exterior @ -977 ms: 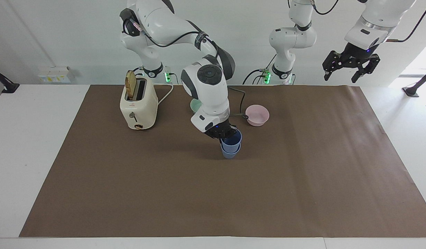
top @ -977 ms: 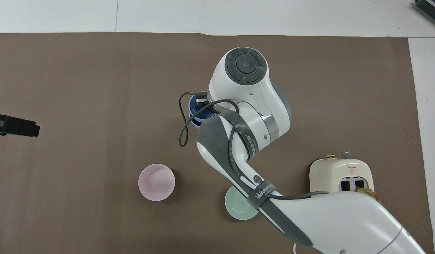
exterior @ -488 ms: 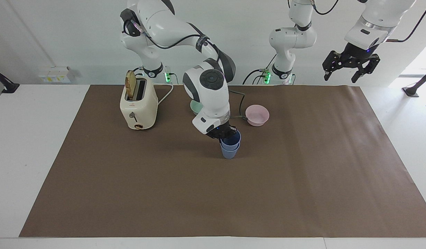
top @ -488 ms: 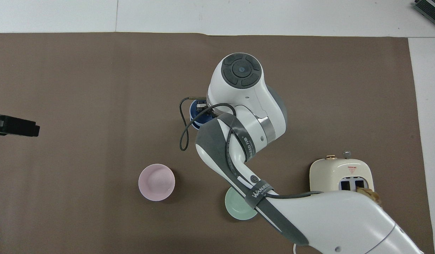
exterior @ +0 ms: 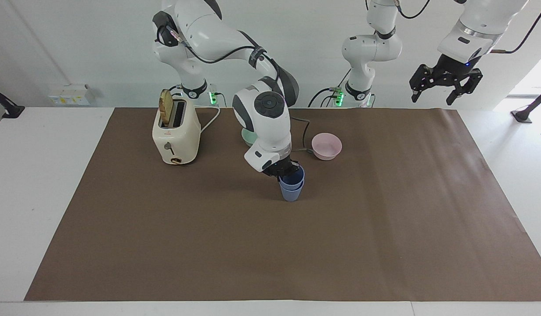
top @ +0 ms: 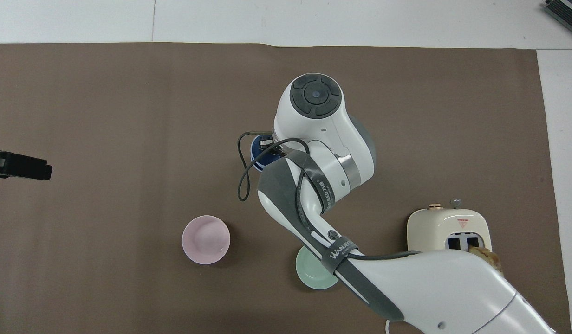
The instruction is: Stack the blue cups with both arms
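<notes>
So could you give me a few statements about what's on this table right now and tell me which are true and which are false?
1. One blue cup sits nested inside the other blue cup. True.
2. The right gripper is at the rim of the upper cup. True.
3. The left gripper is holding the pink bowl. False: it hangs in the air, fingers open and empty, at the left arm's end of the table.
4. The toaster is lying on its side. False: it stands upright with a slice of bread in a slot.
5. The mint-green bowl lies nearer to the robots than the cups. True.

White wall [exterior: 77,44], brown-covered table [exterior: 384,241]
</notes>
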{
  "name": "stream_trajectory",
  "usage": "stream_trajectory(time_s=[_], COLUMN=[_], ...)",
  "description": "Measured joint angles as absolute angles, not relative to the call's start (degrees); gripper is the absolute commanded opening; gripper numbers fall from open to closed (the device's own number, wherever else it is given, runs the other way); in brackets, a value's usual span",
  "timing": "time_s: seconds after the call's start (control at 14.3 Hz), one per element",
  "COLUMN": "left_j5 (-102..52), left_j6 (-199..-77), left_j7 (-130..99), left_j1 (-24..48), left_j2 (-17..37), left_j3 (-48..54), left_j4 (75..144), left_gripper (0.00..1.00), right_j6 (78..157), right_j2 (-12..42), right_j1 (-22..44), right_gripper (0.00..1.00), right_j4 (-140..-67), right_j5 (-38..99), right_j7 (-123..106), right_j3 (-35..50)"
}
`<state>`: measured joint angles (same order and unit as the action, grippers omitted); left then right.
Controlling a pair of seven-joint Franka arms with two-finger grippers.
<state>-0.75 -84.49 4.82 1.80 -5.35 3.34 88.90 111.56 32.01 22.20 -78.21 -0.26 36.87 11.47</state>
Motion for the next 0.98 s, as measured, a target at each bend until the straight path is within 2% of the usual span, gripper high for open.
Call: stream_trajectory(time_s=[0.07,0.35,0.56,0.7,0.77,0.98], left_j5=[-0.7,-0.7,-0.7,-0.7,-0.7,-0.7], left_j6=[-84.5,-84.5,-84.5,-84.5,-84.5,-84.5], left_j7=[4.8,4.8,4.8,4.8,4.8,4.8], left_j1=[1.8,1.8,1.8,1.8,1.8,1.8], left_j2=[-5.3,-5.3,-5.3,-5.3,-5.3,-5.3], left_j3=[3.3,3.3,3.3,3.3,3.3,3.3], left_j4=[88.9,88.9,88.9,88.9,88.9,88.9], left_gripper=[1.00,1.00,1.00,1.00,1.00,1.00], right_j6=[111.6,111.8,111.8,111.1,110.1,106.0], right_j2=[32.0,32.0,32.0,31.9,31.6,29.2], right_j1=[22.2,22.2,22.2,21.8,21.4,17.1], right_gripper=[0.52,0.55,0.75,0.94,1.00,1.00], right_j4=[-78.2,-78.2,-78.2,-77.9,-77.6,-75.4], right_j5=[-0.3,-0.3,-0.4,-0.5,-0.7,-0.9], right_j7=[36.8,36.8,36.8,36.7,36.5,31.9], right_j3=[11.5,11.5,11.4,11.3,11.1,10.9])
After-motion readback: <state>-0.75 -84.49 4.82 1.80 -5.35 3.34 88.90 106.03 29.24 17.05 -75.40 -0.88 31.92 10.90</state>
